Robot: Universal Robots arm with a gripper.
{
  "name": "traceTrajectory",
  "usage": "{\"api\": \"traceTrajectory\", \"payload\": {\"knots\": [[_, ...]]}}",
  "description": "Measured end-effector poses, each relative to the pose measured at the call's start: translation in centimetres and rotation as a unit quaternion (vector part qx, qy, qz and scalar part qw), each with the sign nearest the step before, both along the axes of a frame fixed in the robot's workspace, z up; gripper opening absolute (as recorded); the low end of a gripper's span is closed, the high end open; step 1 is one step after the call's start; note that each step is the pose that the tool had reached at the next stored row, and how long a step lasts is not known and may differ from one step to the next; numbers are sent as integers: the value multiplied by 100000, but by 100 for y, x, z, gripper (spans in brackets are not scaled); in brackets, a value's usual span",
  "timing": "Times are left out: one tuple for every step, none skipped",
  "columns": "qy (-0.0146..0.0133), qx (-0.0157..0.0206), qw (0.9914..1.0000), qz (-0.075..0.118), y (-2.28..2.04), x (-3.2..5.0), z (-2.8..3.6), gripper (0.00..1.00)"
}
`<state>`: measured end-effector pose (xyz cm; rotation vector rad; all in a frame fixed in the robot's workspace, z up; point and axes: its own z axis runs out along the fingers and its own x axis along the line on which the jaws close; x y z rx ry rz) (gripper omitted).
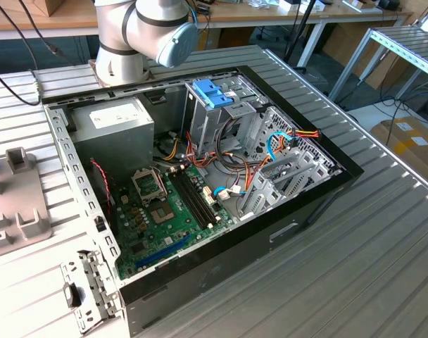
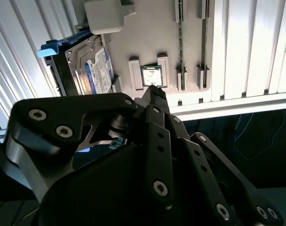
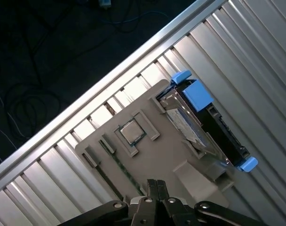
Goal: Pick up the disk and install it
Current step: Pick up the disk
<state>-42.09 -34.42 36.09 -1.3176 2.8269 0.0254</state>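
Observation:
The disk (image 3: 206, 125) is a dark hard drive with bright blue rails. It stands on edge in a slot of a pale grey holder plate (image 3: 152, 160) on the ribbed metal table. In the second wrist view the disk (image 2: 86, 70) shows its labelled face. My gripper (image 3: 155, 184) hovers over the plate, off to one side of the disk and not touching it. Its dark fingers (image 2: 154, 94) are shut together with nothing between them.
A small square processor chip (image 3: 132, 132) sits in a pocket of the same plate. The open computer case (image 1: 200, 176) lies on the table, with a blue clip (image 1: 212, 91) on its drive cage and a grey power supply (image 1: 112, 123). The table edge (image 3: 110, 80) runs close by the plate.

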Motion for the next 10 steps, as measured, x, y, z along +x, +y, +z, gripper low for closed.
{"api": "traceTrajectory", "payload": {"knots": [[-2,3,100000,315,0,0,0,11],[0,0,99998,598,0,0,0,11],[-2,2,99995,1021,0,0,0,11],[-2,2,99991,1327,0,0,0,11],[-1,2,99985,1726,0,0,0,11],[-3,2,99979,2070,0,0,0,11],[-5,4,99969,2479,0,0,0,11],[-4,2,99962,2739,0,0,0,11],[-6,4,99948,3218,0,0,0,11],[0,1,99929,3764,0,0,0,11]]}}
